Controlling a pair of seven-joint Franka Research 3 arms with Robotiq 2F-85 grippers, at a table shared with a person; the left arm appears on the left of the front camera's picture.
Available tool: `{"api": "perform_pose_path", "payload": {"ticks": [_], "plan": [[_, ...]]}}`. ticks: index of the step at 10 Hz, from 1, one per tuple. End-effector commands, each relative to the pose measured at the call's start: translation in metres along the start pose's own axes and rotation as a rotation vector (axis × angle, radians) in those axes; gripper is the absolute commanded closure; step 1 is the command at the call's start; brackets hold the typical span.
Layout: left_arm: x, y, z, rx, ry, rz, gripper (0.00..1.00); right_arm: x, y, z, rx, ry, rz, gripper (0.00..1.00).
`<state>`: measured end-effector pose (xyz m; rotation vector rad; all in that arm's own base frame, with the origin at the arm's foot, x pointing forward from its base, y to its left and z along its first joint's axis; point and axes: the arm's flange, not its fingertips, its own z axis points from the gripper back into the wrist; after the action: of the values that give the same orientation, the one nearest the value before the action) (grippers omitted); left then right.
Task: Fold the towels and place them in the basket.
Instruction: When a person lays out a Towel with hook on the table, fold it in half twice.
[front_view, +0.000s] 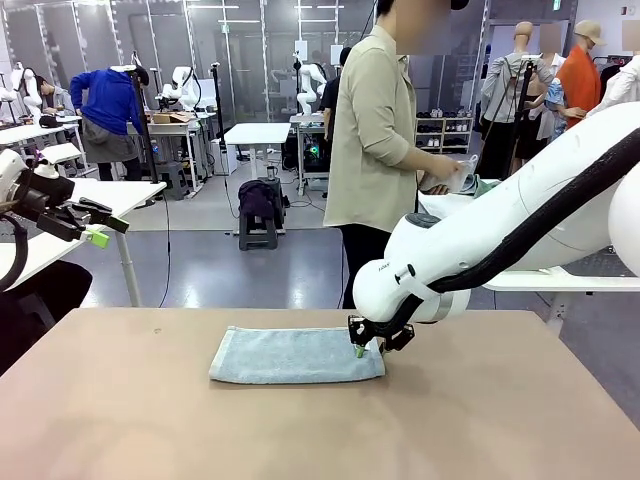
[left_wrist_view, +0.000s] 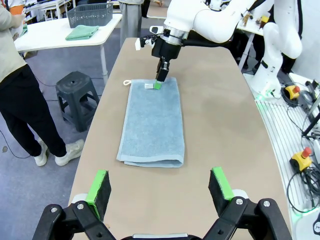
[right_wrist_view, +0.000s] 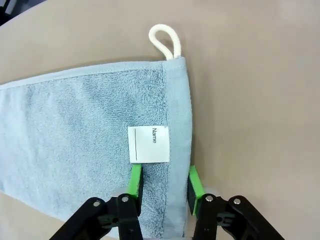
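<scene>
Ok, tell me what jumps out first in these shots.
The pale blue towel lies folded on the table, the right pincer planted at its short end, pads straddling the hem beside the white Name label. The left pincer hangs wide open beyond the opposite end; the person at the far side stands turned sideways.

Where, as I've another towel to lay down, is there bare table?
Bare table lies between the towel and the robot-side edge, and wide to the towel's right, past the right gripper. A similarly wide strip lies left of the towel. Crowded at the towel's looped end, where that gripper straddles its edge.
</scene>
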<state>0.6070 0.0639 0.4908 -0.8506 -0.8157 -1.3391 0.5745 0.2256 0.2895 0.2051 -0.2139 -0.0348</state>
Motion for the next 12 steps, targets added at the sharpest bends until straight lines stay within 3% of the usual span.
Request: {"api": "perform_pose_path", "payload": {"ticks": [1,2,3,4,5,6,7,12], "plan": [[0.000,0.000,0.000,-0.006,0.011,-0.003,0.00,0.003,0.008,-0.007,-0.035,-0.002,-0.034,0.74],[0.000,0.000,0.000,-0.006,0.011,-0.003,0.00,0.003,0.008,-0.004,-0.032,-0.002,-0.036,0.74],[0.000,0.000,0.000,-0.006,0.011,-0.003,0.00,0.003,0.008,-0.003,-0.030,-0.002,-0.037,0.92],[0.000,0.000,0.000,-0.006,0.011,-0.003,0.00,0.003,0.010,-0.002,-0.030,-0.002,-0.036,0.76],[0.000,0.000,0.000,-0.006,0.011,-0.003,0.00,0.004,0.012,-0.002,-0.032,0.002,-0.036,1.00],[0.000,0.000,0.000,-0.006,0.011,-0.003,0.00,0.004,0.013,-0.003,-0.032,0.007,-0.036,0.95],[0.000,0.000,0.000,-0.006,0.011,-0.003,0.00,0.005,0.013,-0.004,-0.035,0.011,-0.038,1.00],[0.000,0.000,0.000,-0.006,0.011,-0.003,0.00,0.009,0.002,0.009,-0.010,0.012,-0.013,1.00]]}}
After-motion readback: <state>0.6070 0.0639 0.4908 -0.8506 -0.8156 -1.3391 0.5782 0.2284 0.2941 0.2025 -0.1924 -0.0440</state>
